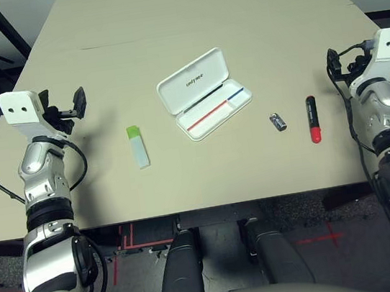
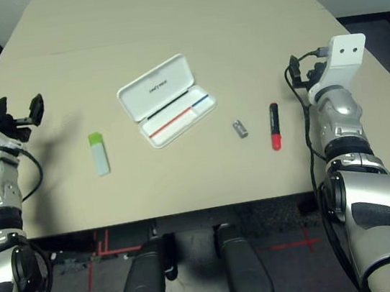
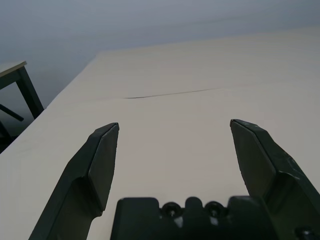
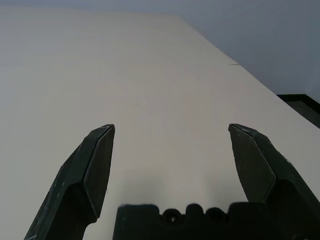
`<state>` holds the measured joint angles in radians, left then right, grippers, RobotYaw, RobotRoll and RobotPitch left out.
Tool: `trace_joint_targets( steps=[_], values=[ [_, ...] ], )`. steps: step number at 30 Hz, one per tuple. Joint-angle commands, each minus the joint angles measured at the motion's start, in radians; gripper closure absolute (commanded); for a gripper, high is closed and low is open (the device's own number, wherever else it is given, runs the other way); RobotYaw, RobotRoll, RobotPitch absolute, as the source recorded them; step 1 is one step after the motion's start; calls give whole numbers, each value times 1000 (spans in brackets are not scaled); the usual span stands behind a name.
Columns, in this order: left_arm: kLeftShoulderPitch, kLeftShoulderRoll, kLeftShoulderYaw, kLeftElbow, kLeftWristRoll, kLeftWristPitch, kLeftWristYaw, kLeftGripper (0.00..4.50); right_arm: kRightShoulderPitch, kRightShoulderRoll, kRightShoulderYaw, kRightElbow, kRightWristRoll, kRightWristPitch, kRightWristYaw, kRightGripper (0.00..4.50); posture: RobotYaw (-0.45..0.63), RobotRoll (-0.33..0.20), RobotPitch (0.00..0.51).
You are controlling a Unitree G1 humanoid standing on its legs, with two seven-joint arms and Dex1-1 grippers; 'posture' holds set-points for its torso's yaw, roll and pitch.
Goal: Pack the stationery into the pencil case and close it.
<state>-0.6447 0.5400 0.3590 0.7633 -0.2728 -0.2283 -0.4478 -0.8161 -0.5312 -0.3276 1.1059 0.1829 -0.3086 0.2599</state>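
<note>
While both grippers' jaws stand spread and empty, the pencil case (image 1: 198, 87) lies well apart, between them.

"UNITREE" on pencil case (image 1: 194, 88) lid

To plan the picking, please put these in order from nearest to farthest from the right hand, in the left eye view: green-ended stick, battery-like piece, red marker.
From the right hand:
1. Red marker, closest on its side.
2. Battery-like piece, between marker and open case.
3. Green-ended stick, left of the case.
</note>
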Motion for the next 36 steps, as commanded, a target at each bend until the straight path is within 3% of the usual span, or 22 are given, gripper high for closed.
trace_joint_targets(
  steps=[1, 8, 14, 19, 26, 36],
  values=[
    [-19, -9, -20, 47, 15, -16, -13, 26, 3, -17, -9, -8, 3, -9, -4, 0, -110, 0, 154],
    [-47, -6, -34, 85, 17, -27, -27, 26, 28, -22, -8, -33, 7, -8, 18, 0, -150, 0, 158],
    [-47, -10, -41, 82, 14, -26, -42, 26, 69, -39, 26, -141, 11, 58, 167, 0, -167, 0, 149],
    [-27, -8, -57, 18, 1, 20, -98, 26, 132, -71, 78, -329, 32, 227, 348, 0, -155, 0, 149],
    [63, 9, -92, -216, -24, 141, -191, 26, 216, -133, 192, -595, 62, 458, 628, 0, -112, 0, 153],
    [249, 88, -154, -649, -96, 432, -329, 26, 210, -147, 259, -670, 48, 555, 747, 0, -10, 0, 158]
  ],
)
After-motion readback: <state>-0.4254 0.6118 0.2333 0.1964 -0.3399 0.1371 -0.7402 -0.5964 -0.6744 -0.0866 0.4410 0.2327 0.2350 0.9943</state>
